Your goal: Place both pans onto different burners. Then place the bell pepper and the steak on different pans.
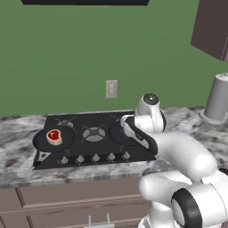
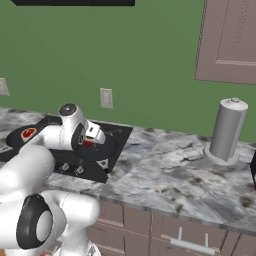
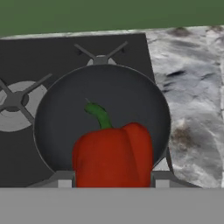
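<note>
The pans are both set on burners: two are counted, the left pan [image 1: 53,139] carrying the one steak [image 1: 54,136], the right pan [image 3: 101,118] lying beneath the gripper [image 3: 113,181]. One bell pepper [image 3: 113,158] is held between the fingers just above that pan; only its release seems left.

A kitchen: black gas cooktop [image 1: 89,133] set in a marble counter [image 2: 170,175], cabinets [image 2: 227,42] above.
</note>
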